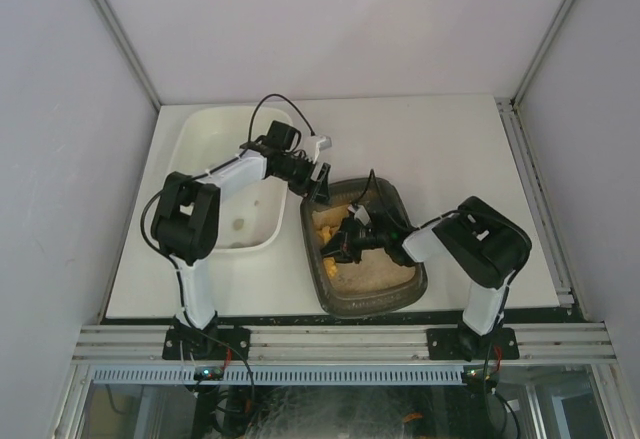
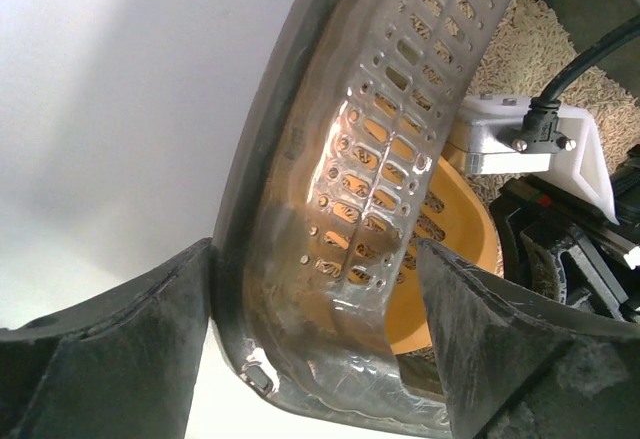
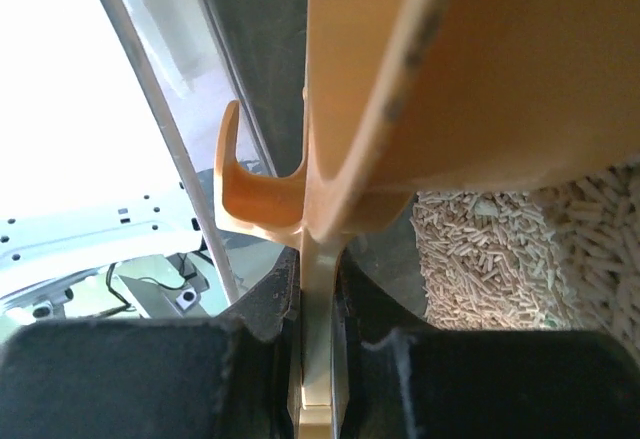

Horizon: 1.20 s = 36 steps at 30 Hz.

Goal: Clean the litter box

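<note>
Plainly, the right pincer (image 3: 318,329), clamping an orange scoop (image 3: 480,69), sat inside the litter box (image 1: 372,307); the left pincer (image 2: 312,259), open wide, hovered at its eleven o'clock.

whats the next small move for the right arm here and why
Probably dip the orange scoop down into the pellets: the right gripper is shut on its handle, its bowl seems to hang above the litter, and the left gripper straddles the litter box rim.
</note>
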{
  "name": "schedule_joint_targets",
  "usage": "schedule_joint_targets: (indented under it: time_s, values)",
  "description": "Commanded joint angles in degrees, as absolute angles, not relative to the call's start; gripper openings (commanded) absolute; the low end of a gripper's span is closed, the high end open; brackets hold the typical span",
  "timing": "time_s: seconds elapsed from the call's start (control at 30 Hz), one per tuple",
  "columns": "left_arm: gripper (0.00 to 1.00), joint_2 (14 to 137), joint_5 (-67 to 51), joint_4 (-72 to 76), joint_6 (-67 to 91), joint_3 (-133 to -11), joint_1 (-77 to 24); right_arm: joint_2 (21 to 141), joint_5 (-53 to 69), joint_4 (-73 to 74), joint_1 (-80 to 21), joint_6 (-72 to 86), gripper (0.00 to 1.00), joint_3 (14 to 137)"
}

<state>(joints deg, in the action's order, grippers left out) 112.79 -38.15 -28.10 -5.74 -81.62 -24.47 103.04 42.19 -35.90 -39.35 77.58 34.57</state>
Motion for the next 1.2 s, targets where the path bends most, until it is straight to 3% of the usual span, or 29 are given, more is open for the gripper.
schedule_joint_targets:
  time_s: [0.0,0.17,0.5,0.77,1.17]
  values:
    - [0.84,108.4,-46.1,-28.6,-2.5,-80.4,-25.9,105.3,42.0,-50.2,-41.2,79.3,0.0,35.6]
    - [0.91,108.4,-46.2,-28.7,-2.6,-80.3,-25.7,100.3,43.3,-45.7,-41.1,70.1,0.0,35.2]
    - [0.99,108.6,-46.8,-28.6,-1.9,-80.6,-25.2,97.2,44.9,-43.6,-40.9,67.4,0.0,32.3]
    - [1.0,108.3,-46.5,-28.5,-1.9,-80.5,-24.6,87.6,42.6,-11.1,-39.7,58.9,0.0,35.2]
    - [1.0,109.1,-46.1,-28.3,-1.8,-80.5,-24.3,74.1,41.6,6.8,-37.1,51.7,0.0,35.2]
